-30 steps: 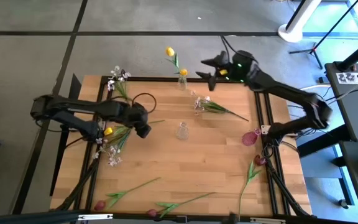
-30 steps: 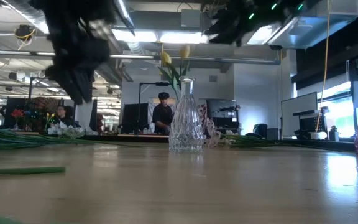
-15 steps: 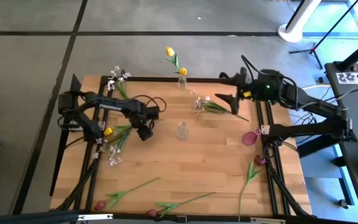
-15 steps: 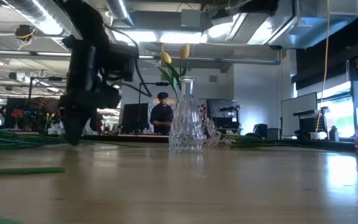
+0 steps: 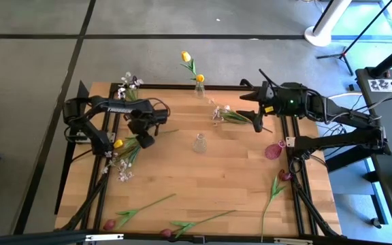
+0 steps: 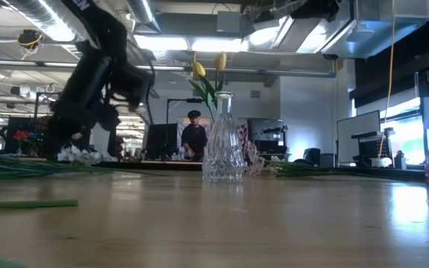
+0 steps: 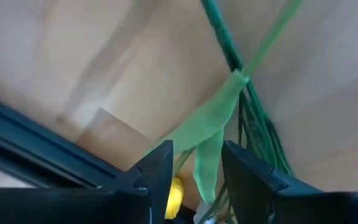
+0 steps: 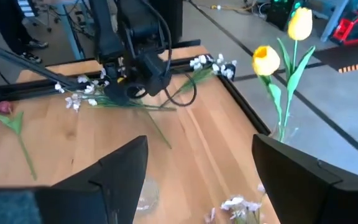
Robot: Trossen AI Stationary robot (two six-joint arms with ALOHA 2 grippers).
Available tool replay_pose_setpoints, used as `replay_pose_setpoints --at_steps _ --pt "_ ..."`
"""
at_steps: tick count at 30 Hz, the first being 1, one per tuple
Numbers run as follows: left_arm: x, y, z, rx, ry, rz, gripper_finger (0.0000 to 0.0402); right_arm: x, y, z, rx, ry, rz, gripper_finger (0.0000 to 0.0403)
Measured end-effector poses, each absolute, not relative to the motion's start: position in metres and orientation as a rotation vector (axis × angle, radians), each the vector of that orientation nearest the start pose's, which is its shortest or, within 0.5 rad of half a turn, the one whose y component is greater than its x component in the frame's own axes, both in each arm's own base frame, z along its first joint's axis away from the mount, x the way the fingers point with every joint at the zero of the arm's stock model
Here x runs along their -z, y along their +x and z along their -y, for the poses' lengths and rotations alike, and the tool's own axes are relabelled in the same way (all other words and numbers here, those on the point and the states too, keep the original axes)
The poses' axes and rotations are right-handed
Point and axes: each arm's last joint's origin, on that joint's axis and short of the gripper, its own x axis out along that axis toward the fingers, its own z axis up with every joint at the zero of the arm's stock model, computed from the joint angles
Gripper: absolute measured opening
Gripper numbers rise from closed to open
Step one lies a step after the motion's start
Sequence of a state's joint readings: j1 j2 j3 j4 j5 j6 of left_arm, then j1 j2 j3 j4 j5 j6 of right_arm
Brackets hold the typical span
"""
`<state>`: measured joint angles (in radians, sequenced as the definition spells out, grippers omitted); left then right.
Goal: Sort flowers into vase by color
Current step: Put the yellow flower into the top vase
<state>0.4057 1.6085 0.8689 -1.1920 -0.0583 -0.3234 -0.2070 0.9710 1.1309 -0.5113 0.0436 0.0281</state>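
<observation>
L gripper jaws part-open astride green leaf, yellow tulip beside; R gripper open, empty.

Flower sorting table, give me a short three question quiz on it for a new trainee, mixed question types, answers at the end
1. True or false: the vase at the back edge already holds two yellow tulips.
2. Multiple choice: the left gripper is over A) the pink vase, B) the flower pile at the table's left, C) the clear vase in the middle.
3. Fill in: the right gripper, jaws open, hovers near a spray of ____ blossoms.

Key: 1 true; 2 B; 3 white-pink.
</observation>
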Motion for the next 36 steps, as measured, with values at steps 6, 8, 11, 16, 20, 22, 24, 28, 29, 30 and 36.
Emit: replay_pose_setpoints --at_steps 6,8,11,16,20,22,24,28,29,30,36 --pt "-0.138 0.185 -0.095 -0.588 -0.585 -1.859 0.0110 -0.384 0.197 0.044 0.305 0.091 -0.346 0.0286" --pt "-0.134 0.179 -0.094 -0.595 -0.599 -1.878 0.0104 -0.382 0.202 0.046 0.308 0.092 -0.354 0.0286" --pt "-0.128 0.173 -0.092 -0.617 -0.607 -1.892 0.0083 -0.379 0.210 0.047 0.307 0.092 -0.353 0.0286" --pt "-0.137 0.180 -0.090 -0.690 -0.479 -1.878 0.0012 -0.374 0.219 0.049 0.307 0.091 -0.366 0.0286" --pt "-0.170 0.199 -0.082 -0.710 -0.284 -1.861 0.0005 -0.381 0.217 0.049 0.298 0.043 -0.312 0.0286" --pt "-0.197 0.209 -0.076 -0.727 -0.156 -1.836 0.0004 -0.388 0.212 0.048 0.295 0.015 -0.265 0.0286" --pt "-0.226 0.219 -0.065 -0.740 0.000 -1.795 0.0003 -0.396 0.203 0.046 0.294 0.008 -0.219 0.0286" --pt "-0.287 0.244 -0.026 -0.675 0.542 -1.593 0.0002 -0.404 0.192 0.041 0.235 0.119 -0.157 0.0286" --pt "-0.300 0.251 -0.013 -0.645 0.701 -1.514 0.0002 -0.405 0.190 0.040 0.212 0.173 -0.148 0.0286" --pt "-0.312 0.257 -0.002 -0.622 0.849 -1.436 0.0002 -0.406 0.189 0.039 0.188 0.231 -0.142 0.0286" --pt "-0.346 0.292 0.047 -0.617 1.420 -1.145 0.0001 -0.400 0.197 0.035 0.034 0.589 -0.203 0.0286"
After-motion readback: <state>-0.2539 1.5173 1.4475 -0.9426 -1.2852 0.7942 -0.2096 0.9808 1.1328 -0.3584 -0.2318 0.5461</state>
